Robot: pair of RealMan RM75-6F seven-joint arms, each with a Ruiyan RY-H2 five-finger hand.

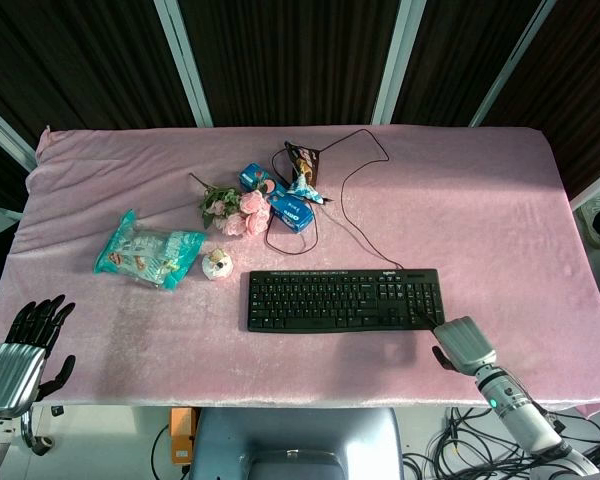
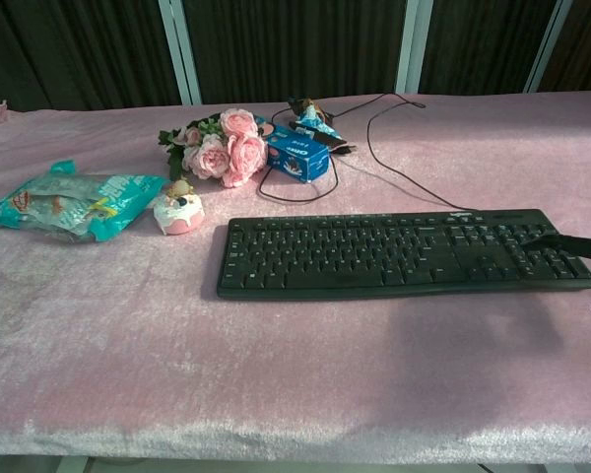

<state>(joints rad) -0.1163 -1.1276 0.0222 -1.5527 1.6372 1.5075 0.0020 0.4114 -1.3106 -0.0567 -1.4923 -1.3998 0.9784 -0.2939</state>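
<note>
A black keyboard [image 1: 344,299] [image 2: 404,255] lies near the front middle of the pink-clothed table [image 1: 500,210]. My right hand [image 1: 464,343] is at the keyboard's right end. One dark finger [image 2: 569,242] reaches out and touches the keys of the number pad, while the other fingers look curled in. It holds nothing. My left hand [image 1: 24,346] hangs over the table's front left corner with its fingers spread and nothing in it. The nearest thing to it is a teal snack bag [image 1: 148,253] [image 2: 64,203].
A small pink cupcake-like toy [image 1: 217,264] [image 2: 179,210] sits left of the keyboard. Behind it lie pink roses [image 1: 232,210] [image 2: 222,150], a blue box [image 1: 291,212] [image 2: 300,156], a dark snack packet [image 1: 303,166] and the keyboard's looping black cable [image 1: 352,215].
</note>
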